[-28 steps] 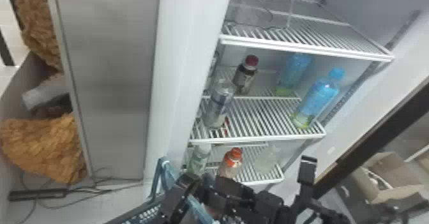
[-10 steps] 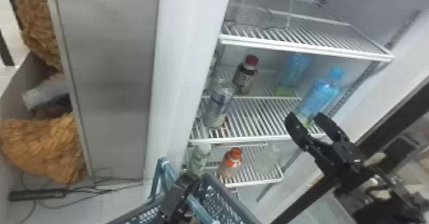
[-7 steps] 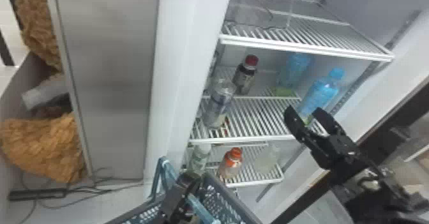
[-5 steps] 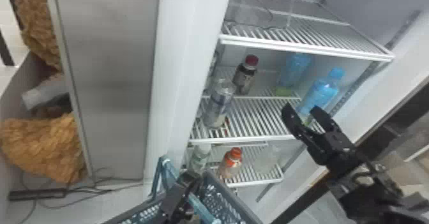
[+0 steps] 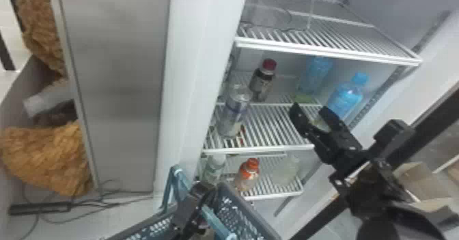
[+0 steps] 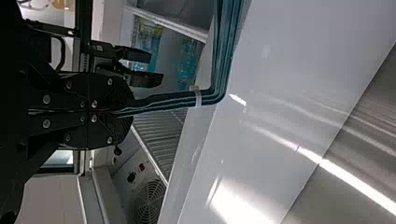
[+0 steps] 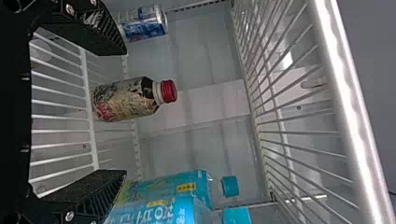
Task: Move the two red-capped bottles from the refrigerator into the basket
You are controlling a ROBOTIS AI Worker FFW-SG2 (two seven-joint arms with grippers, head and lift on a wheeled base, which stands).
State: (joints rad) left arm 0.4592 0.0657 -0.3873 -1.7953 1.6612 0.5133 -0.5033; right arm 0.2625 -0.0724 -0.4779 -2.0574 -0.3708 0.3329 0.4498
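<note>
On the middle refrigerator shelf, the dark bottle with a red cap [image 5: 263, 82] stands behind a silver can. An orange-red-capped bottle [image 5: 247, 176] is on the shelf below. My right gripper [image 5: 309, 110] is open in front of the middle shelf, right of the dark bottle. In the right wrist view, the bottle [image 7: 126, 100] stands beyond the spread fingers of my right gripper [image 7: 124, 112], untouched. My left gripper [image 5: 196, 205] is at the basket [image 5: 242, 212]; in the left wrist view, this left gripper [image 6: 128, 108] is shut on the teal basket handle [image 6: 217, 88].
Right of the dark bottle stand two blue bottles [image 5: 346, 97], close to my right gripper. The silver can [image 5: 234, 111] is near the shelf's left side. A white shelf [image 5: 328, 51] spans above. Two pale bottles share the lower shelf, and cardboard boxes [image 5: 423, 184] lie at right.
My right arm has risen from low over the basket to the middle shelf, its gripper now open and lately shifted slightly left. The left gripper and the bottles have stayed put.
</note>
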